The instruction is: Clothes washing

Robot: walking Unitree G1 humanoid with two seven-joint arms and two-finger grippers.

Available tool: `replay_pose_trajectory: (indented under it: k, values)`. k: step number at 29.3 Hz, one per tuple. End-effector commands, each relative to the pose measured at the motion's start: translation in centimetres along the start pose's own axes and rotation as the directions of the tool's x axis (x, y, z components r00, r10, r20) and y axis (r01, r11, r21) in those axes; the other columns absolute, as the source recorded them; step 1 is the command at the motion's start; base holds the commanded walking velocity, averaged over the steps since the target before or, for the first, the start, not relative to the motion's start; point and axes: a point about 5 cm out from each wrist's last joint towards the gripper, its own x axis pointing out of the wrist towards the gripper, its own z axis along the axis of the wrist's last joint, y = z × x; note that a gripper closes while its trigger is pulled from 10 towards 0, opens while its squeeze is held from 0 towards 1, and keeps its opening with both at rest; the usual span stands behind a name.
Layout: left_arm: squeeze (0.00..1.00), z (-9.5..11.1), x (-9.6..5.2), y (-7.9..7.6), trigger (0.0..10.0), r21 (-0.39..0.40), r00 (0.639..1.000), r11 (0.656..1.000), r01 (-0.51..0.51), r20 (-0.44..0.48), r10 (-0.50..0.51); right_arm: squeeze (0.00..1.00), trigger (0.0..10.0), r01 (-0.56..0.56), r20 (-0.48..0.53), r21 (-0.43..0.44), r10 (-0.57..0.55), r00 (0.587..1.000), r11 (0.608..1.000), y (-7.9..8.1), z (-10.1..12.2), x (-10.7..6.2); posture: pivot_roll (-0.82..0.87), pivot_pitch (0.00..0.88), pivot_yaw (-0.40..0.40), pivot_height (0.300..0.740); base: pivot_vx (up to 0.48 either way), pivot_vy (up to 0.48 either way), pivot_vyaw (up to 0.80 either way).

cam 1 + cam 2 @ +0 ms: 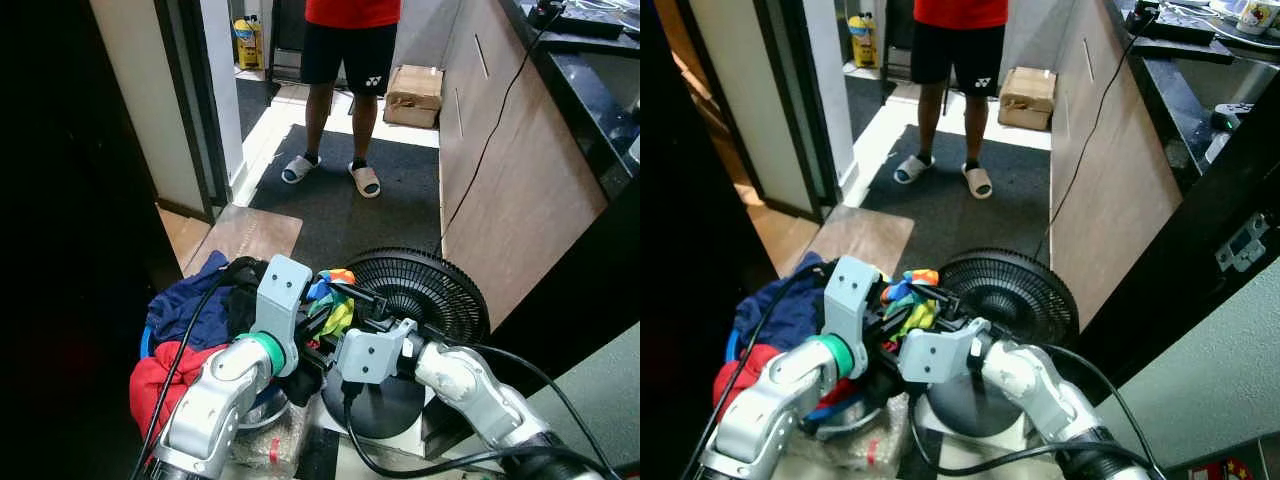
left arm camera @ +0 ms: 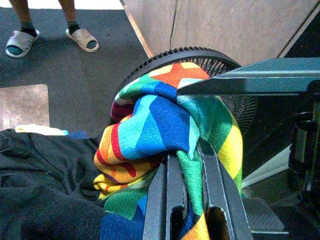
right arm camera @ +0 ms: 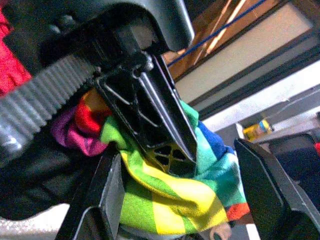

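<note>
The left gripper (image 2: 192,165) is clenched on a rainbow cloth (image 2: 155,125), holding it above a heap of laundry (image 1: 190,320) (blue, black and red garments) piled in a basket at the robot's left. The right gripper (image 3: 175,185) sits just beside it, its fingers (image 3: 265,190) spread wide to either side of the cloth and the left gripper's tip, grasping nothing. Right behind the cloth stands a black fan (image 1: 420,290) on the floor, against a wooden counter (image 1: 510,170). Farther back, a person (image 1: 340,60) in red shirt, black shorts and slippers stands on a dark mat (image 1: 340,210).
</note>
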Motion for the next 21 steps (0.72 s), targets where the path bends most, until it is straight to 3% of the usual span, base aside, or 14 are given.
replay_pose_trajectory:
  k: [1, 9, 11, 16, 18, 21]
  values:
    - [0.0, -0.5, -0.1, -0.3, 10.0, -0.01, 1.0, 1.0, 0.006, -0.018, -0.006, 0.0, 10.0, -0.018, 0.013, 0.015, 0.018, 1.0, 1.0, -0.1, 0.2, 1.6, 0.12, 0.084, 0.012, 0.74, 0.0, 0.0, 0.0]
    - [0.0, -0.5, -0.2, -0.3, 10.0, -0.013, 1.0, 1.0, -0.003, -0.017, 0.003, 0.0, 10.0, -0.016, 0.003, 0.02, 0.016, 1.0, 1.0, -0.6, 0.0, 2.2, 0.13, 0.088, 0.005, 0.74, 0.0, 0.0, 0.0]
    - [0.0, -0.6, -0.3, -0.2, 10.0, -0.016, 1.0, 1.0, -0.011, -0.018, 0.011, 0.0, 10.0, -0.002, -0.042, 0.018, 0.003, 0.999, 1.0, -1.6, -0.7, 2.8, 0.13, 0.091, 0.002, 0.74, 0.0, 0.0, 0.0]
    - [0.0, -0.7, -0.4, -0.2, 10.0, -0.017, 1.0, 1.0, -0.014, -0.018, 0.014, 0.0, 10.0, 0.009, -0.087, 0.014, -0.008, 0.996, 1.0, -2.3, -1.4, 3.1, 0.13, 0.091, 0.002, 0.74, 0.0, 0.0, 0.0]
    - [0.0, -0.6, -0.3, -0.2, 10.0, -0.018, 1.0, 1.0, -0.014, -0.017, 0.014, 0.0, 10.0, 0.037, -0.121, 0.075, -0.028, 0.992, 0.997, -2.6, -2.0, 3.0, 0.13, 0.091, 0.002, 0.74, 0.0, 0.0, 0.0]
    - [0.0, -0.6, -0.3, -0.2, 10.0, -0.018, 1.0, 1.0, -0.014, -0.017, 0.014, 0.0, 10.0, 0.037, -0.121, 0.075, -0.028, 0.992, 0.997, -2.6, -2.0, 3.0, 0.13, 0.091, 0.002, 0.74, 0.0, 0.0, 0.0]
